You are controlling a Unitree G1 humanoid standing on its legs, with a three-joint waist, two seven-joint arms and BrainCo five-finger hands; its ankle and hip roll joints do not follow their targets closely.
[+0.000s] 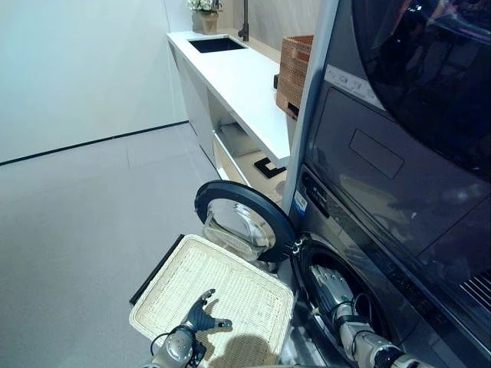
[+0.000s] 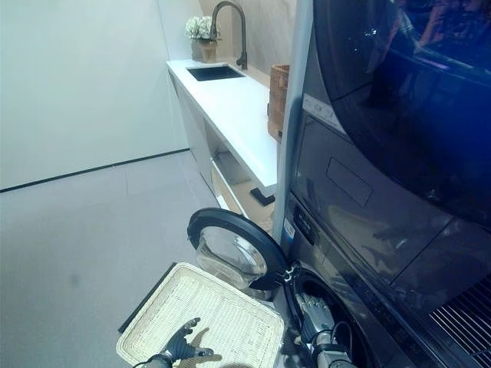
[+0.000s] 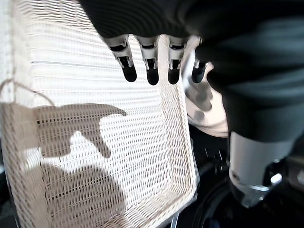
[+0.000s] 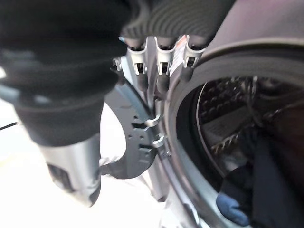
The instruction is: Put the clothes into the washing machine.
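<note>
The washing machine's round door [image 1: 244,222] stands swung open to the left of the drum opening [image 1: 349,303]. Inside the drum lie dark clothes [image 4: 273,175] with a blue piece [image 4: 232,208] at the rim. My right hand [image 1: 331,286] is at the mouth of the drum beside the door hinge [image 4: 145,142], its fingers [image 4: 161,64] straight and holding nothing. On a dark stand in front lies a flat white wicker basket [image 1: 230,272]; its woven bottom [image 3: 95,142] shows bare. My left hand [image 1: 201,314] hovers open over it, fingers [image 3: 151,71] spread.
A dark dryer [image 1: 414,92] sits stacked above the washer. To the left runs a white counter [image 1: 242,84] with a sink [image 1: 216,44], a tap [image 2: 230,19], a flower pot [image 2: 202,38] and a brown wicker box [image 1: 295,69]. An open drawer [image 1: 238,157] juts out below. Grey floor [image 1: 77,222] spreads to the left.
</note>
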